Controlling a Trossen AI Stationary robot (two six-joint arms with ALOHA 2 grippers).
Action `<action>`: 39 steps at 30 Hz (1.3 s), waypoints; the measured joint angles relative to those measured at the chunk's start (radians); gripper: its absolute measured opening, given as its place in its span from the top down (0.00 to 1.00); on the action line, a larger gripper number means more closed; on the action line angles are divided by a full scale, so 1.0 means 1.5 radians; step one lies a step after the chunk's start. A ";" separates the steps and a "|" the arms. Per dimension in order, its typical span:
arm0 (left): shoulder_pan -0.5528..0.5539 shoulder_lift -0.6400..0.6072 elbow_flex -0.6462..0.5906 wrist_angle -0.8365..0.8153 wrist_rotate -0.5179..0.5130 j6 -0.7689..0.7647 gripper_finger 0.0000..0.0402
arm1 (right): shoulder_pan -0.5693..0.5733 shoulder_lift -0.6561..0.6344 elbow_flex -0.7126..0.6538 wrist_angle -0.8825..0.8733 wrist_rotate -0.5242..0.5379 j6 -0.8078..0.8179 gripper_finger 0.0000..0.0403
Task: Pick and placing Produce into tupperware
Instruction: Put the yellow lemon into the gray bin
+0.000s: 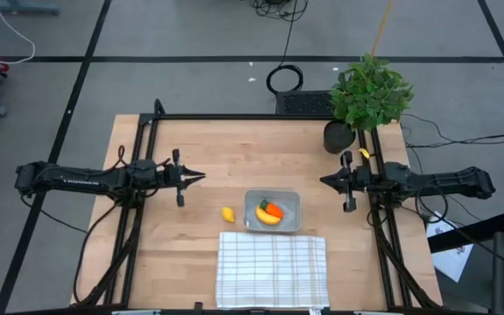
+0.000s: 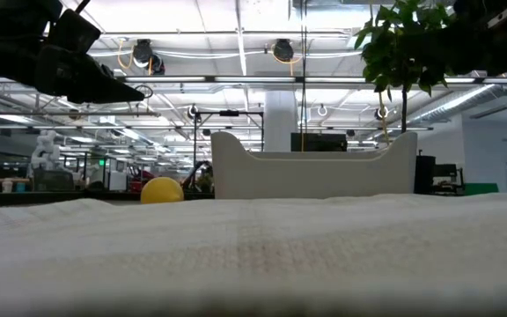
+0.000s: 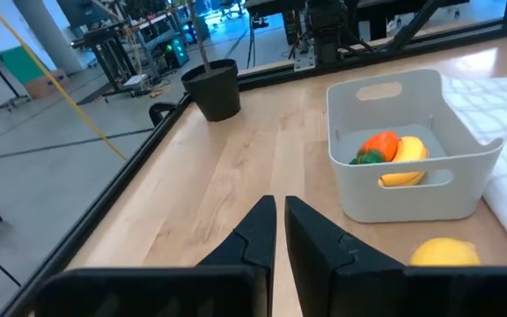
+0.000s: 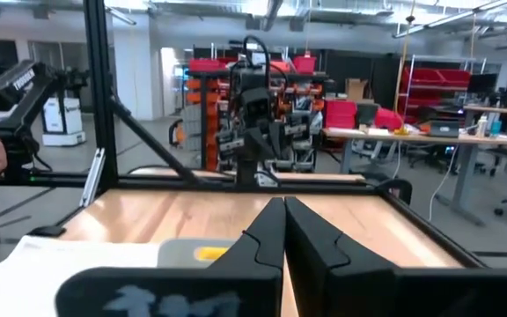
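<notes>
Left gripper (image 1: pixel 201 177) clenched empty at the table's left edge, right gripper (image 1: pixel 323 181) clenched empty at right edge, tupperware (image 1: pixel 290 202) mid-table holding banana (image 1: pixel 267 217) and carrot (image 1: pixel 274 209), lemon (image 1: pixel 227 213) just outside.

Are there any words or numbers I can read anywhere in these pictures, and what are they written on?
None can be read.
Pale lettering on the left arm in the high view: too small to read.
Pale marking on the dark wrist housing in the right wrist view: too blurred to read.
No writing shows on the opaque grey plastic tub, the white grid-patterned cloth or the toy produce.
</notes>
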 joint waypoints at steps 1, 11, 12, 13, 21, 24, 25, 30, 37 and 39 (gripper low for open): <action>0.000 0.000 0.000 0.000 0.000 0.002 0.92 | 0.000 0.000 -0.003 0.000 0.000 0.000 1.00; 0.000 0.000 0.000 0.004 0.018 0.007 0.92 | 0.000 0.000 -0.025 0.004 -0.002 -0.028 1.00; 0.000 0.000 0.000 0.002 0.024 0.015 0.92 | 0.000 0.000 -0.028 0.003 -0.002 -0.033 1.00; 0.000 0.000 0.000 0.000 0.033 0.018 0.92 | 0.000 0.000 -0.031 0.002 -0.002 -0.036 1.00; 0.000 0.000 0.040 -0.104 0.056 0.026 0.92 | 0.000 0.000 -0.044 0.003 -0.003 -0.038 1.00; -0.003 0.006 0.088 -0.174 0.078 0.035 0.92 | 0.000 0.000 -0.044 0.003 -0.003 -0.038 1.00; -0.005 0.011 0.104 -0.196 0.091 0.040 0.92 | 0.000 0.000 -0.044 0.003 -0.003 -0.038 1.00; -0.024 0.058 0.179 -0.236 0.113 0.061 0.92 | 0.000 0.000 -0.044 0.008 -0.003 -0.038 1.00; -0.043 0.164 0.259 -0.247 0.107 0.088 0.92 | 0.000 0.000 -0.044 0.009 -0.003 -0.038 1.00; -0.051 0.204 0.274 -0.260 0.093 0.127 0.92 | 0.000 0.000 -0.044 0.009 -0.003 -0.037 1.00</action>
